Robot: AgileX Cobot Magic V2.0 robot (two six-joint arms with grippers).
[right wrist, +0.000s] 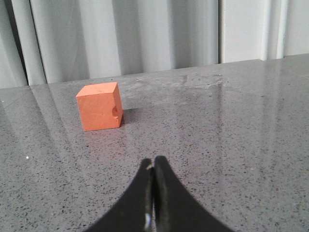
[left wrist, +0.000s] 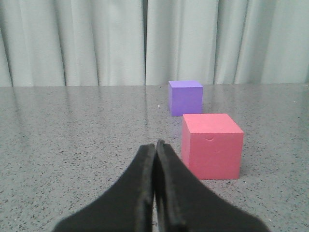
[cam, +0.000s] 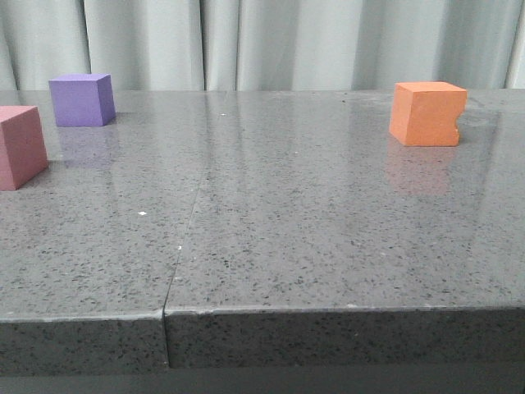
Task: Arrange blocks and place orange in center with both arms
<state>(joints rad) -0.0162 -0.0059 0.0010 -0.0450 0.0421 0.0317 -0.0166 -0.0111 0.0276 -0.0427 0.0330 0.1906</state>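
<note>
The orange cube (cam: 426, 113) stands at the far right of the grey table, a small notch in its right edge. It also shows in the right wrist view as the orange cube (right wrist: 99, 106), well ahead of my right gripper (right wrist: 153, 163), which is shut and holds nothing. At the far left stands the purple cube (cam: 81, 99), with the pink-red cube (cam: 20, 146) nearer and cut by the frame's left edge. In the left wrist view my left gripper (left wrist: 156, 146) is shut and empty, beside the pink-red cube (left wrist: 211, 145); the purple cube (left wrist: 186, 97) is behind it. Neither arm shows in the front view.
The grey speckled table (cam: 271, 246) has a seam (cam: 182, 246) running from front to back left of the middle, and its front edge lies near the bottom of the front view. Pale curtains (cam: 262, 41) hang behind the table.
</note>
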